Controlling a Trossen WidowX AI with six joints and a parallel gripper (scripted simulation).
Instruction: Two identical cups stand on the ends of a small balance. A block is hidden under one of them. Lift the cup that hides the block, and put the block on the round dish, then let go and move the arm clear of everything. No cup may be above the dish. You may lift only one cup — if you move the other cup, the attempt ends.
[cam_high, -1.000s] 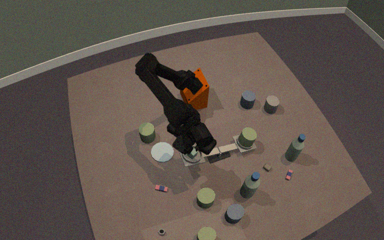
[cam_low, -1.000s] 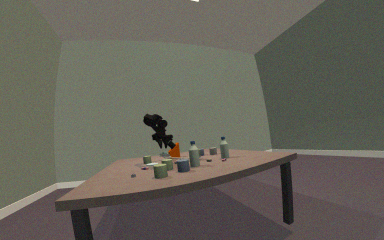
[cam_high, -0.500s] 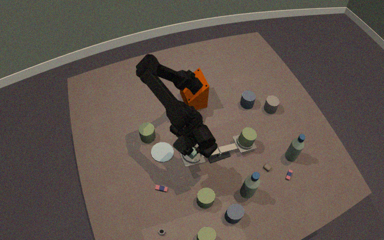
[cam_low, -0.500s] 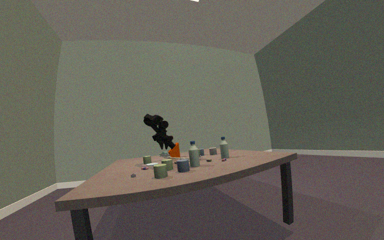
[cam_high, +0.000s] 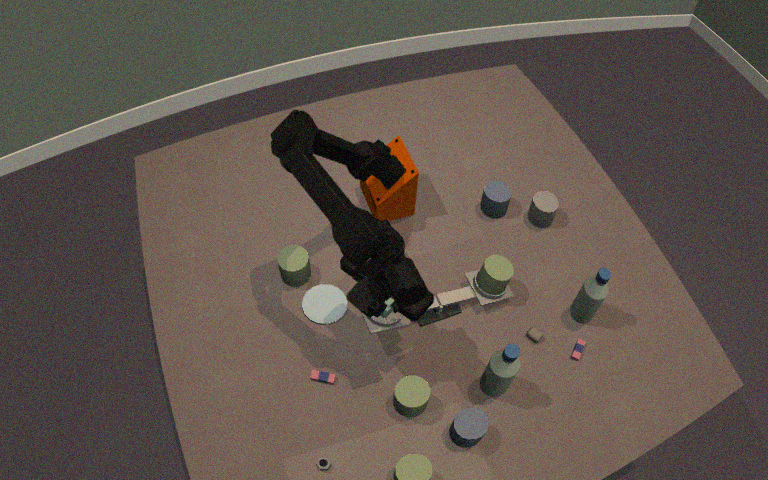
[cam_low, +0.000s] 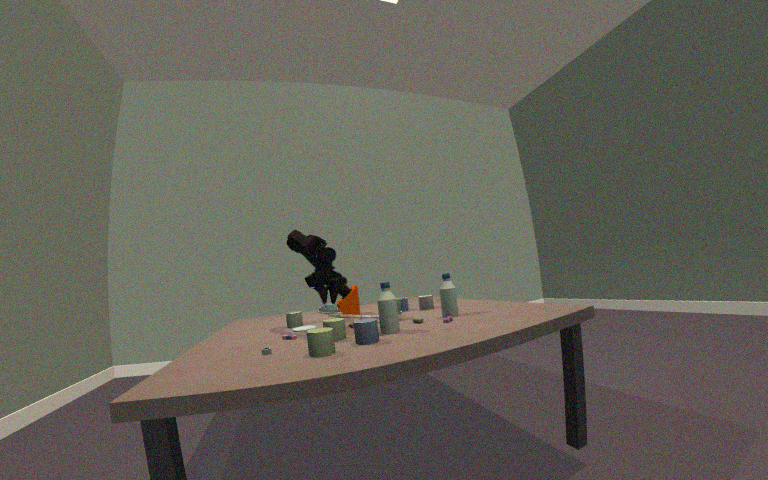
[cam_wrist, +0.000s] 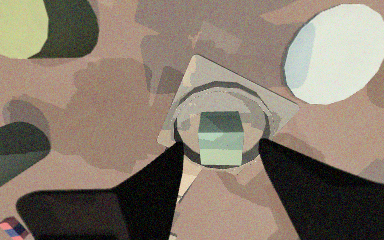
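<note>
A pale green block (cam_high: 389, 302) (cam_wrist: 221, 150) sits uncovered inside the ring on the left end of the balance (cam_high: 455, 296) (cam_wrist: 196, 67). A green cup (cam_high: 496, 272) stands upside down on the balance's right end. My gripper (cam_low: 329, 302) (cam_wrist: 220, 145) is open and empty, just above the block, with a fingertip to either side of it in the wrist view. The arm hides much of the block and left pan in the top view. The round white dish (cam_high: 324, 303) (cam_low: 304, 328) (cam_wrist: 340, 55) lies just left of the balance with nothing on it.
A green cup (cam_high: 294, 266) (cam_low: 294, 319) stands close behind the dish. Another green cup (cam_high: 411, 396), a blue-grey cup (cam_high: 468, 427) and a bottle (cam_high: 500, 372) (cam_low: 389, 312) stand in front of the balance. A second bottle (cam_high: 589, 298) (cam_low: 448, 298) stands to the right.
</note>
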